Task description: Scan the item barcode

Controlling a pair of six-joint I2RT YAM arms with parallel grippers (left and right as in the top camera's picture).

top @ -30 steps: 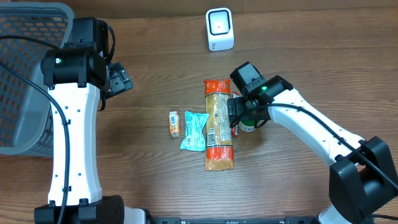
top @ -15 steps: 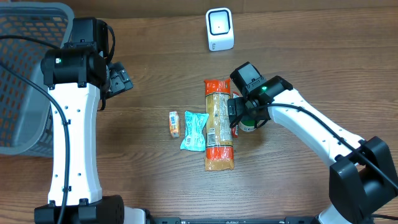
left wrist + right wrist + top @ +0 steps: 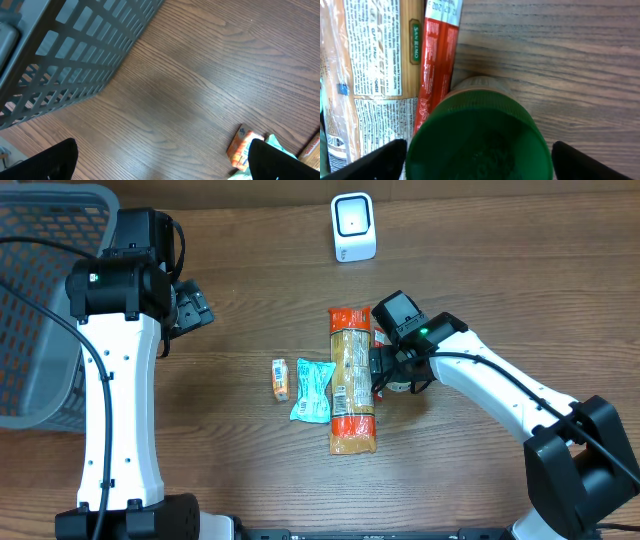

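— Big things first: the basket [image 3: 40, 300]?
— On the desk [image 3: 250, 260], far end. The left gripper [image 3: 195, 308] hangs near it, wide, empty.
— And the jar [image 3: 477, 140]?
— Upright, just beside the pasta packet [image 3: 352, 385]. The right gripper [image 3: 400, 370] is wide, straddling its green lid.

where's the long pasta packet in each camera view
overhead: pasta packet lies lengthwise mid-picture, below the white scanner.
left wrist: only a sliver at the lower right corner, likely its edge.
right wrist: fills the left side, label up, beside the green lid.
shared landmark: small orange carton, left of the packet overhead, lower right in left wrist; not in right wrist.
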